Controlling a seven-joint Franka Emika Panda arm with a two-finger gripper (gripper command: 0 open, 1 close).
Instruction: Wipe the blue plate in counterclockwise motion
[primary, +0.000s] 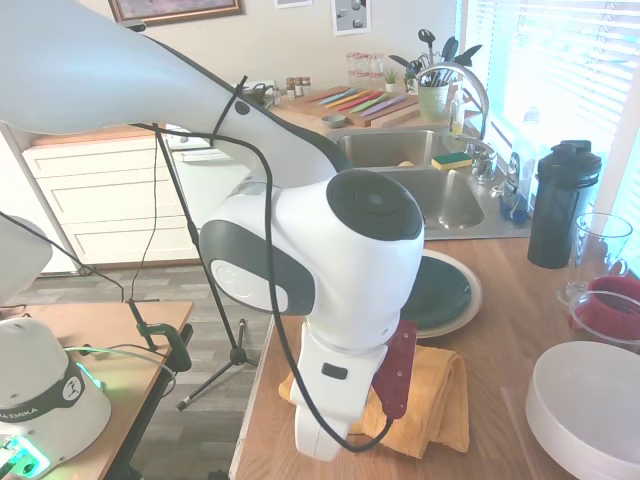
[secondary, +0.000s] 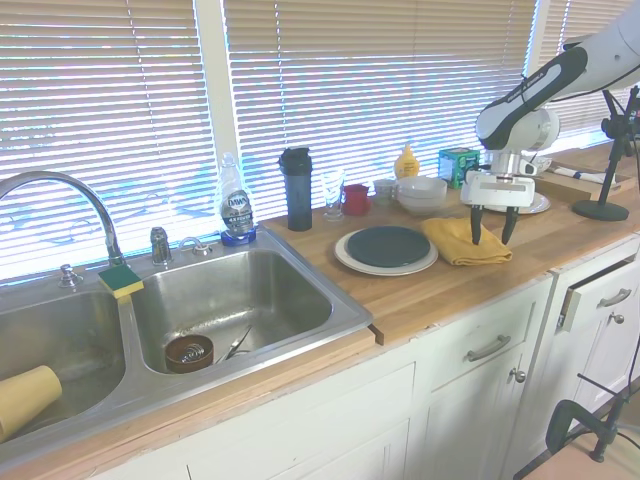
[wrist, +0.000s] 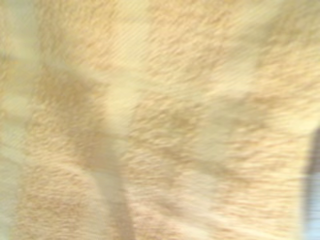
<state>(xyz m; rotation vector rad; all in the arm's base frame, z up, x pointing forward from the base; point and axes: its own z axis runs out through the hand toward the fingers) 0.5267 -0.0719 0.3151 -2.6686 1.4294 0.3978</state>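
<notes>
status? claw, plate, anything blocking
Claw open, down over the yellow towel, nothing gripped. Blue plate unwiped, sitting on the cream plate. Nothing on the blue plate.

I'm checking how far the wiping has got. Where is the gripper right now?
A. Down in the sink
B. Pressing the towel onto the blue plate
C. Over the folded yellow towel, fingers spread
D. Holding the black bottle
C: in the second exterior view the gripper hangs open over the yellow towel, which lies on the counter beside the blue plate; the wrist view shows only towel fabric.
</notes>
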